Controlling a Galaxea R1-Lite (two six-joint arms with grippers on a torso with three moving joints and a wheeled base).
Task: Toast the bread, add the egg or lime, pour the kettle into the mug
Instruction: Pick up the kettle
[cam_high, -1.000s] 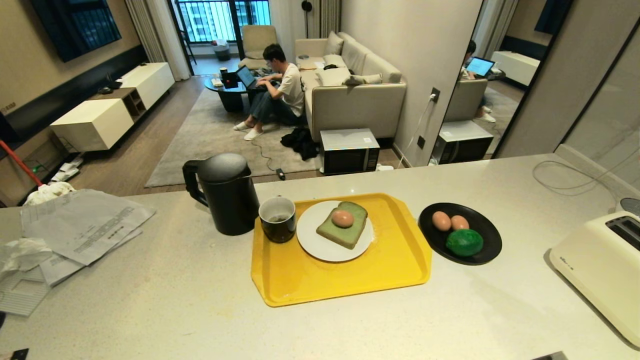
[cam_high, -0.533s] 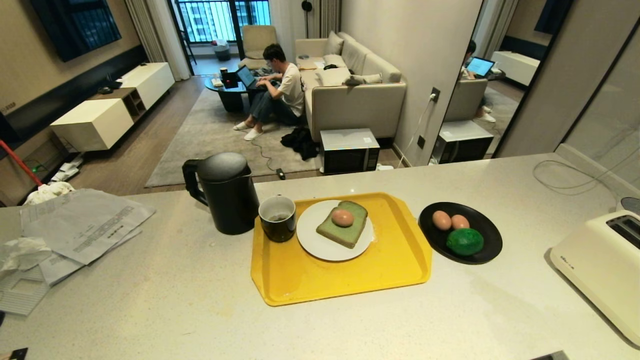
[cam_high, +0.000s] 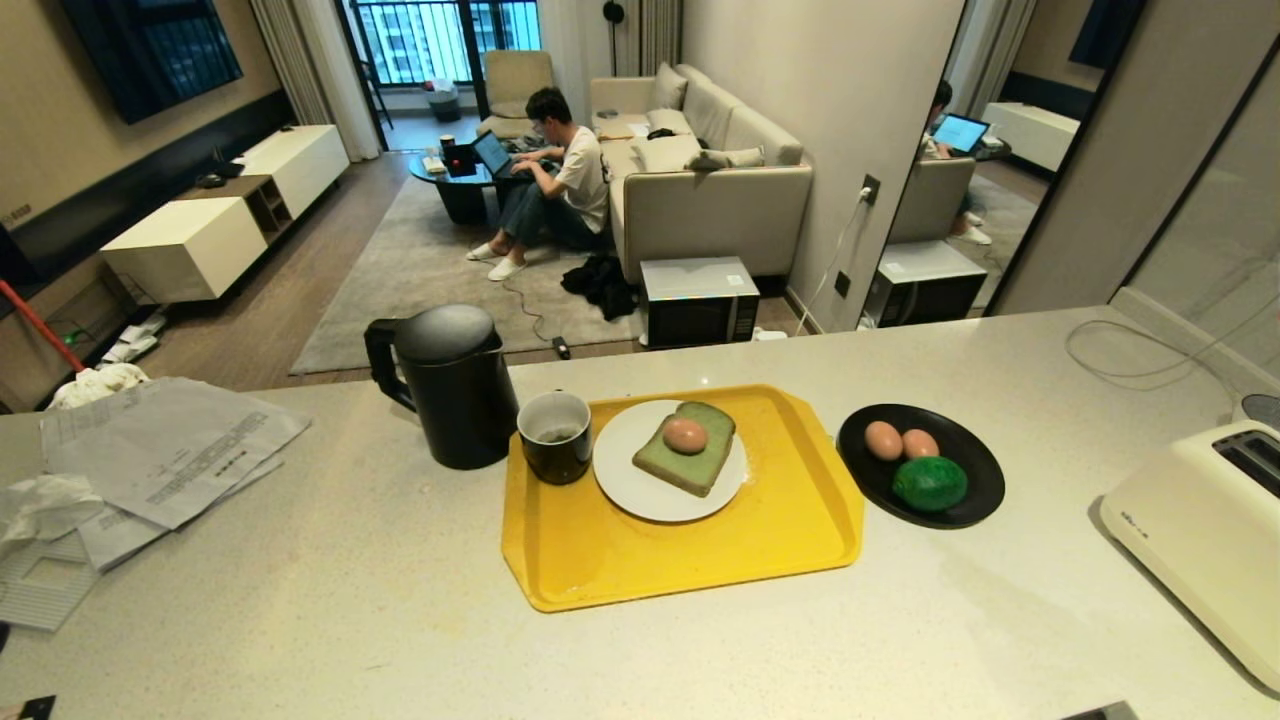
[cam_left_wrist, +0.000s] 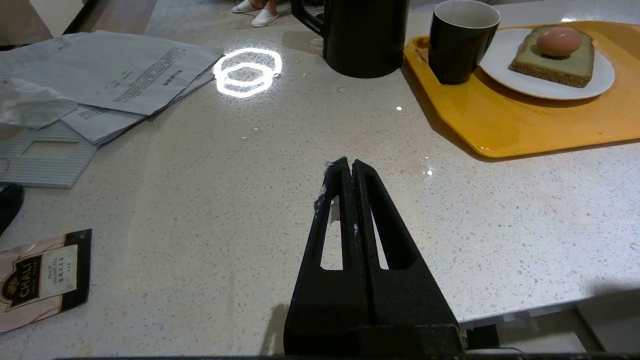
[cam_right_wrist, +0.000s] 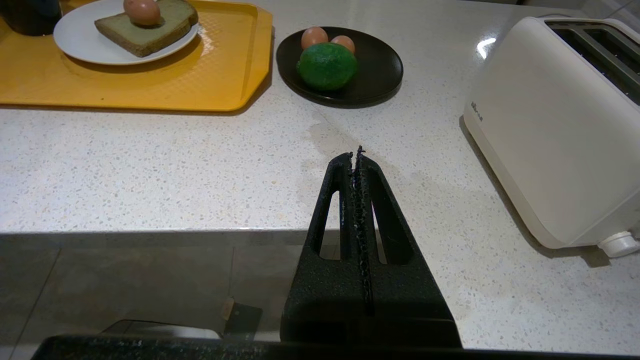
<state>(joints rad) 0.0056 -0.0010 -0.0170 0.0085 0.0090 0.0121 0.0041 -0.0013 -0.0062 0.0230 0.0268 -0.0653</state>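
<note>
Black and pinched shut, the left gripper (cam_left_wrist: 348, 167) and right gripper (cam_right_wrist: 354, 159) hang over the near edge of the counter (cam_high: 300, 600), holding nothing. Past them sits the tray (cam_high: 640, 560). On it are the mug (cam_high: 555, 437) and a plate (cam_high: 630, 490) with the bread (cam_high: 680, 465), an egg (cam_high: 685, 436) on top. Beside the mug stands the kettle (cam_high: 450, 390). Right of the tray, a dark dish (cam_high: 975, 460) holds the lime (cam_high: 929, 483) and two more eggs.

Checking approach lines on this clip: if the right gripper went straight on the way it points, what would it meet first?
Probably the black plate holding the lime. The right gripper, jaws shut, points across bare counter towards it; the toaster lies to one side. Depth is unclear.
</note>
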